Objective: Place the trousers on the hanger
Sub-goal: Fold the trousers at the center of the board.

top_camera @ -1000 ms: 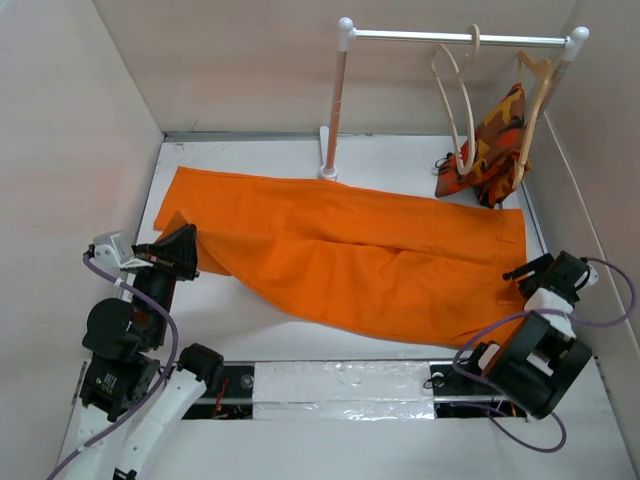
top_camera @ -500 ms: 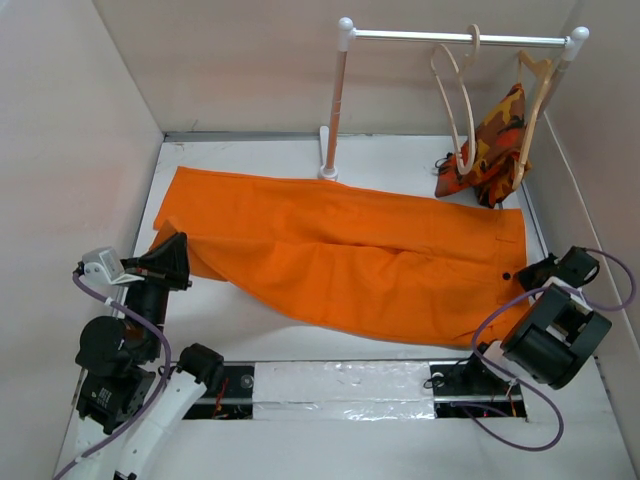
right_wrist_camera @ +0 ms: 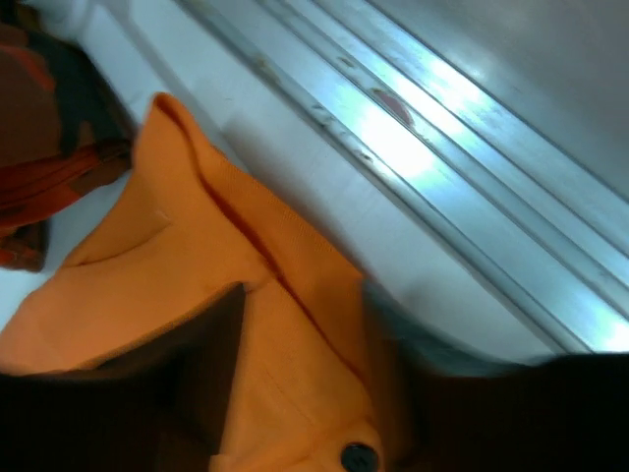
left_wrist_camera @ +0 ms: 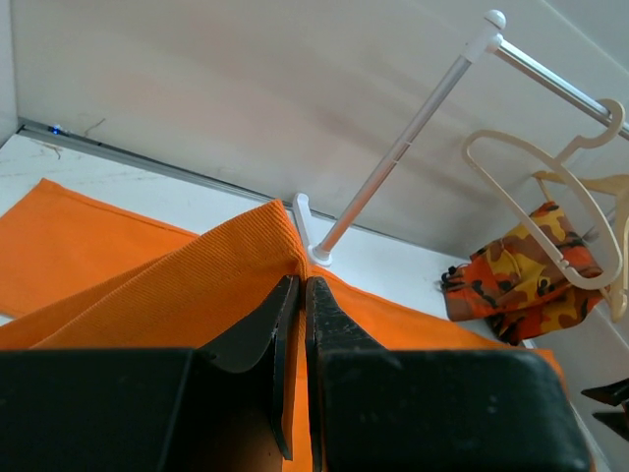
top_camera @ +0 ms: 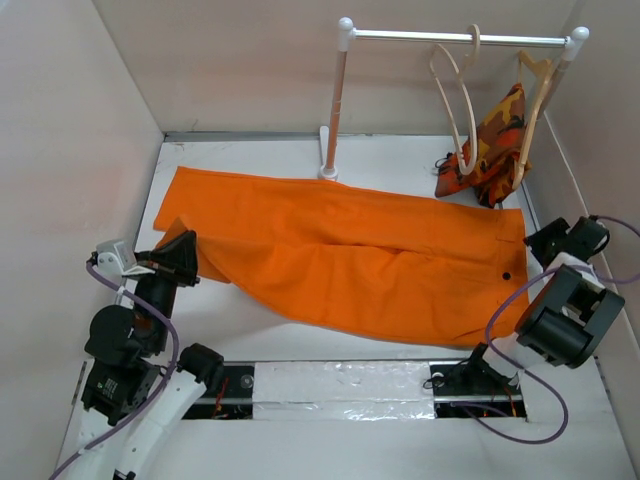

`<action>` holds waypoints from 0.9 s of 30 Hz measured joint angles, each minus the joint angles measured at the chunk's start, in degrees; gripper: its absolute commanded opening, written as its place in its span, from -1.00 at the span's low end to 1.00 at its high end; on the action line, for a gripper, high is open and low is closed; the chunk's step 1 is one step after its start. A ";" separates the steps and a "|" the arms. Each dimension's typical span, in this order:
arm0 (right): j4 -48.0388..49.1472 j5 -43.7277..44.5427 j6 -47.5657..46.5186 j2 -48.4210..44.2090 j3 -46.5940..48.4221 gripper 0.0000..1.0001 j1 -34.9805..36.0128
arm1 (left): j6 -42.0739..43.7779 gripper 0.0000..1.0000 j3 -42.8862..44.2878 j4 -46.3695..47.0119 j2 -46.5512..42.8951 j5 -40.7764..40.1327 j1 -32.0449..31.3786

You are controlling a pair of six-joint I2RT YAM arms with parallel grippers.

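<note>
Here, left tool pinching trousers edge, right tool spread at waistband.

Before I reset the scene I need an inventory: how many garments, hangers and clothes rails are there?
Garments: 2, the trousers and the camouflage garment
Hangers: 2, the bare hanger and the loaded hanger
Rails: 1, the clothes rail
Total: 5

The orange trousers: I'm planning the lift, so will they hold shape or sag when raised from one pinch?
Probably floppy: where the left gripper pinches the trousers, the cloth tents into a peak while the rest lies flat. Long, so unheld parts would likely drape and drag. The ribbed weave probably grips rather than slips.
</note>
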 measured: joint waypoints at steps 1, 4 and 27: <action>0.28 1.33 0.09 -1.22 -1.42 0.35 -0.17 | 0.00 -1.00 -0.20 -0.02 0.04 0.11 -0.07; 0.70 3.10 -0.02 -3.15 -5.62 0.26 -1.62 | 0.00 -1.00 -0.44 -0.07 0.07 0.09 -0.44; 1.31 -13.51 -1.90 7.65 -3.08 -0.87 -4.68 | 0.02 -1.00 -0.46 -0.04 0.09 -1.03 -1.16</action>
